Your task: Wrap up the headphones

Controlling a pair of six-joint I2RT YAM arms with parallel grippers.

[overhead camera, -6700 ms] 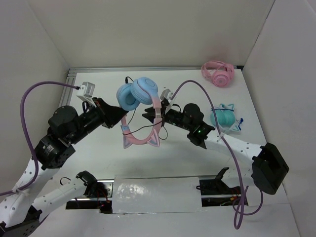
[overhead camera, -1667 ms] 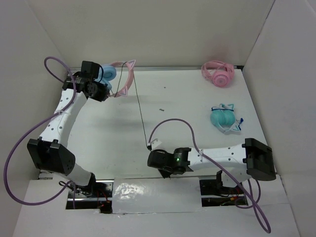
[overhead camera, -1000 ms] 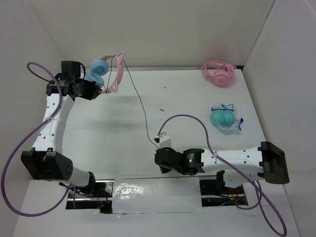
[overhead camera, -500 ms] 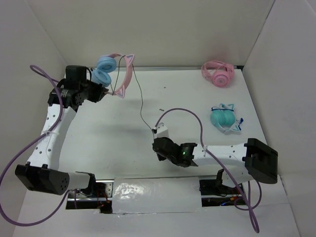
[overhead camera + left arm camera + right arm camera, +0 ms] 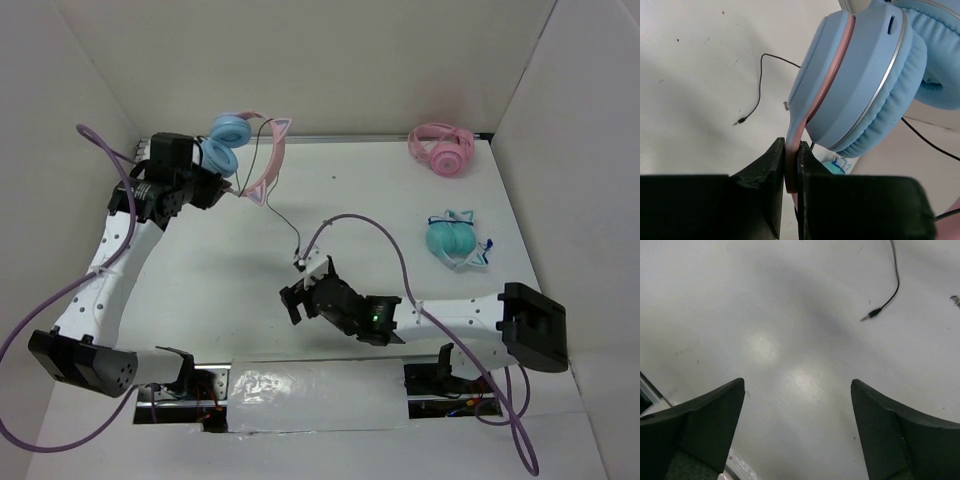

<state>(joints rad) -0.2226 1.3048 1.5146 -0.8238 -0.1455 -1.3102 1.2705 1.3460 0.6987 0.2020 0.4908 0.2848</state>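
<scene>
Right arm low along the near edge, right end effector spread wide open and empty over mid-bench. Plug lies just beyond. Left arm reaches to the far-left corner, left end effector pinched on the headphones, held off the bench, cable trailing down. Teal headphones by the right edge, pink headphones in the far-right corner.

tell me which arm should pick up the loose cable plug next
Right, probably. The right gripper is open over the table with the cable plug lying close ahead of it, while the left gripper is shut on the headband of the headphones, holding them up.
</scene>
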